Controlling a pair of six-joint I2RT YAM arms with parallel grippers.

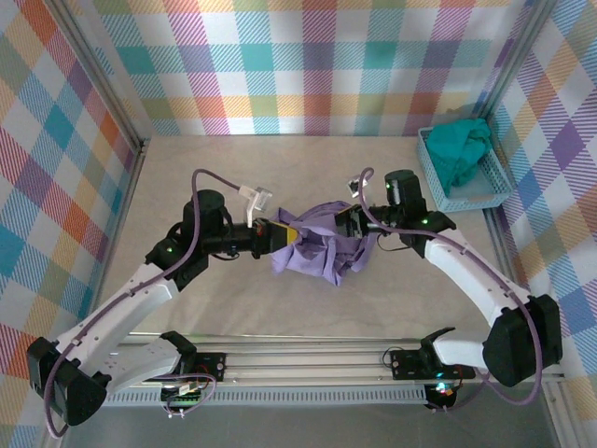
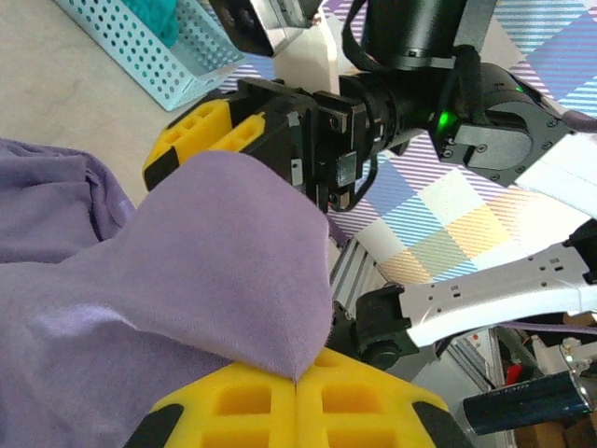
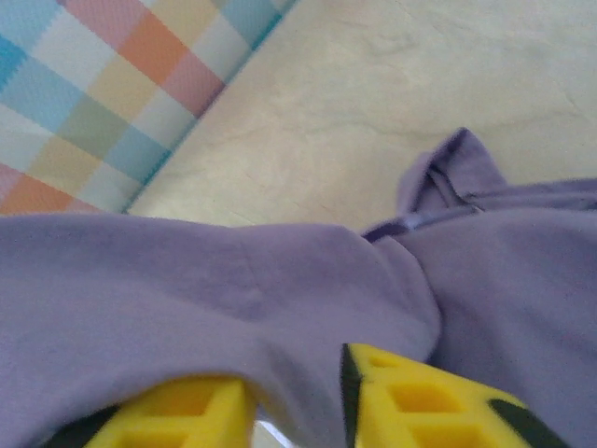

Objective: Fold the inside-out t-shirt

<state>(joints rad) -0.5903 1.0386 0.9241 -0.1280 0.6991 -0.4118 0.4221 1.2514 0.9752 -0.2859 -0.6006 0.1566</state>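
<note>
Lavender-purple t-shirt point(image 1: 322, 245) lies bunched in a loose heap on the beige table point(image 1: 233, 177) in the overhead view, well to the left of the blue basket point(image 1: 471, 201) and nearer the arm bases than it. A teal garment point(image 1: 462, 149) sits inside that basket. The left gripper point(image 1: 284, 233) meets the heap on the side away from the basket, and the right gripper point(image 1: 350, 222) meets it on the basket side. From the left wrist camera, the left gripper point(image 2: 297, 383) has its yellow fingers pressed together, pinching a point of the purple cloth point(image 2: 187, 280). The cloth rises in a smooth fold toward the basket point(image 2: 140, 56), partly covering the right gripper's yellow finger point(image 2: 201, 131). From the right wrist camera, the right gripper point(image 3: 297, 383) has its yellow fingers standing partly apart, and the shirt point(image 3: 187, 280) drapes over and between them, the rest rumpled on the table point(image 3: 373, 93) beyond.
</note>
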